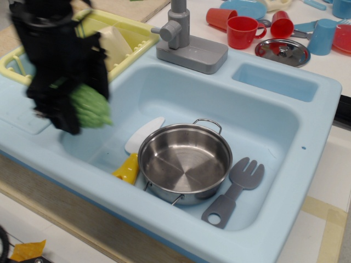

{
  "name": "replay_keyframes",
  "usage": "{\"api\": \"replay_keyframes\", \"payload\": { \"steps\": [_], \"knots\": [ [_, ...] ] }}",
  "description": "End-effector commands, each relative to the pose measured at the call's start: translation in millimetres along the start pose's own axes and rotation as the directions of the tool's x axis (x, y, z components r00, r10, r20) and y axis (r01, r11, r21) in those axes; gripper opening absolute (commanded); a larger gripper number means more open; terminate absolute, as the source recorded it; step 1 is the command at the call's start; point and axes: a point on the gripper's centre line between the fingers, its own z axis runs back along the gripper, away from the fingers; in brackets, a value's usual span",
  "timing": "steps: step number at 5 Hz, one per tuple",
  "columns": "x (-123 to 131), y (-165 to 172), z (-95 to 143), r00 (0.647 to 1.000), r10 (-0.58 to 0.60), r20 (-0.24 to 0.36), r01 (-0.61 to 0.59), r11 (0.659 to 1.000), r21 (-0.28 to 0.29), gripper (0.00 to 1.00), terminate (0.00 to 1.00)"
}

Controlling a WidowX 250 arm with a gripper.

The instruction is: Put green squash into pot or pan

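Your end effector [82, 107], clamped on the green squash [90, 107], could clip the pot [185, 163] rim if lowered early.

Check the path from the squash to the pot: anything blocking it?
Nothing visible. The pincer holds the squash over the sink's left edge; the pot is open and empty. The knife lies low beside it.

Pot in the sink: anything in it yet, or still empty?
Empty. The pot shows bare steel inside; the green squash is held in the gripper left of it.
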Motion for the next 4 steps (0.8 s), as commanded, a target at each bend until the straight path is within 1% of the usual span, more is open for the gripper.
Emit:
{"api": "replay_keyframes", "payload": {
  "steps": [1, 2, 3, 4],
  "knots": [
    [-47, -26, 19, 0.995, -0.095, 0.021, 0.096, 0.995, -0.028, 0.00, 0.00],
    [-83, -31, 9, 0.990, -0.143, 0.002, 0.143, 0.990, -0.024, 0.00, 0.00],
    [-99, -26, 3, 0.991, -0.129, -0.018, 0.128, 0.991, -0.034, 0.00, 0.00],
    [-99, -26, 3, 0.991, -0.129, -0.018, 0.128, 0.991, -0.034, 1.00, 0.00]
  ]
}}
